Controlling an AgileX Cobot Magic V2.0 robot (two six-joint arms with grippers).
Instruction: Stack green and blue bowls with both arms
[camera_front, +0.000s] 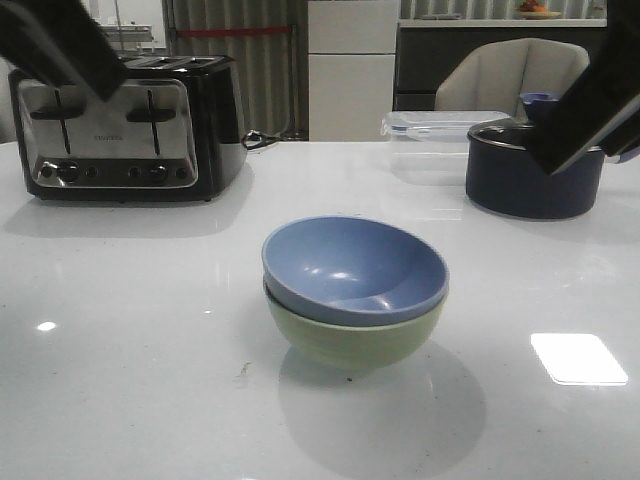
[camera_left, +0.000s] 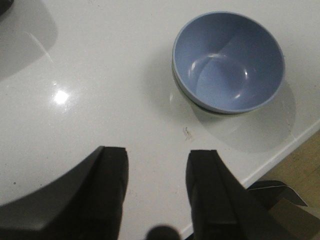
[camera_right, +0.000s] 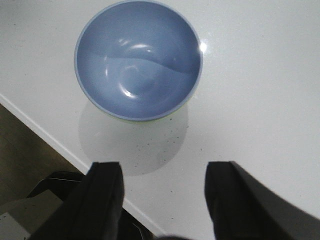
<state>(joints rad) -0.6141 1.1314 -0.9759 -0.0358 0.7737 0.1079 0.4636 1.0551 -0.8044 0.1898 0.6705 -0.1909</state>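
**Blue bowl nested in green bowl, both arms held clear**

While both arms are being held up and away from the worktop (camera_front: 120, 400), the blue bowl (camera_front: 352, 268) is being carried inside the green bowl (camera_front: 352, 340) near the middle of the white surface. In the front view the blue bowl is seen sitting slightly tilted, its rim raised a little toward the left, and only the lower wall of the green bowl is being shown beneath it. A soft shadow is being cast on the worktop in front of the stack.

The left gripper (camera_left: 156, 192) is being kept above bare worktop, well apart from the bowls; its jaws are being held spread, with nothing between them. The right gripper (camera_right: 162, 200) is likewise being held above the worktop near its edge, jaws spread and nothing pinched. From the right wrist view the blue bowl (camera_right: 138, 60) is seen from above, and only a thin sliver of green is being shown at its lower edge.

At the back left a black and silver toaster (camera_front: 125, 125) is being displayed, and at the back right a dark pot (camera_front: 530, 175) is standing just beside a clear plastic container (camera_front: 430, 140).
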